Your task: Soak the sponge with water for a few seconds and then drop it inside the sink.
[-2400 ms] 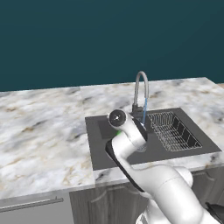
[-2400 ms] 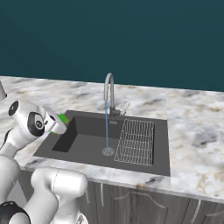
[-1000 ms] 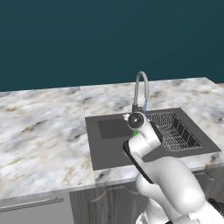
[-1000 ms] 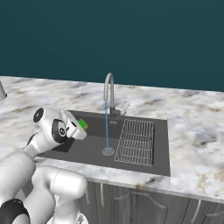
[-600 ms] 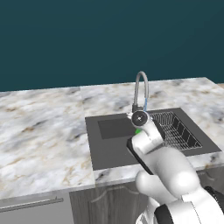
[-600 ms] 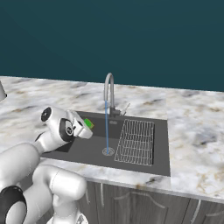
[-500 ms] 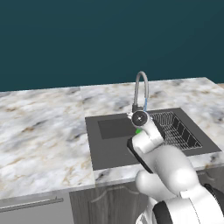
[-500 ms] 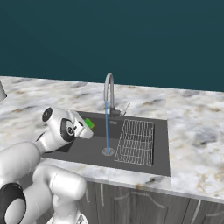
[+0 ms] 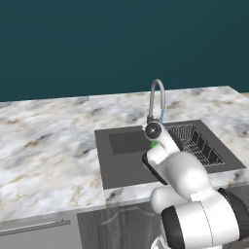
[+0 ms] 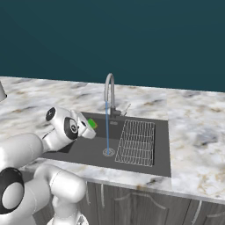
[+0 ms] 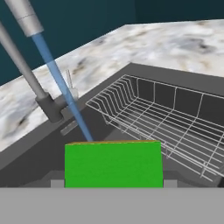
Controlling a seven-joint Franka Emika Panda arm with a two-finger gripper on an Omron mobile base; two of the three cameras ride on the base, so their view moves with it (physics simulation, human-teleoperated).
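The green sponge [image 10: 92, 122] with its thin orange edge hangs above the left half of the sink [image 10: 85, 151], and my gripper [image 10: 90, 126] is shut on it. In the hand view the sponge [image 11: 113, 164] sits low and centred between my fingertips [image 11: 57, 183], with the water [image 11: 61, 83] falling just behind its left part. I cannot tell whether they touch. From the right base view the water [image 10: 107, 127] runs from the faucet [image 10: 110, 90] to the drain [image 10: 108, 152], a short way right of the sponge. In the left base view a sliver of sponge [image 9: 153, 144] shows by my wrist.
A wire mesh rack [image 10: 136, 143] takes up the right half of the basin and shows close on the right in the hand view as the rack [image 11: 175, 127]. Marble counter [image 9: 48, 146] surrounds the sink. The faucet base [image 11: 50, 109] and a small lever stand at the basin's back.
My arm has carried the sponge from the sink's left edge rightward over the basin, closer to the stream. The grip has stayed shut.
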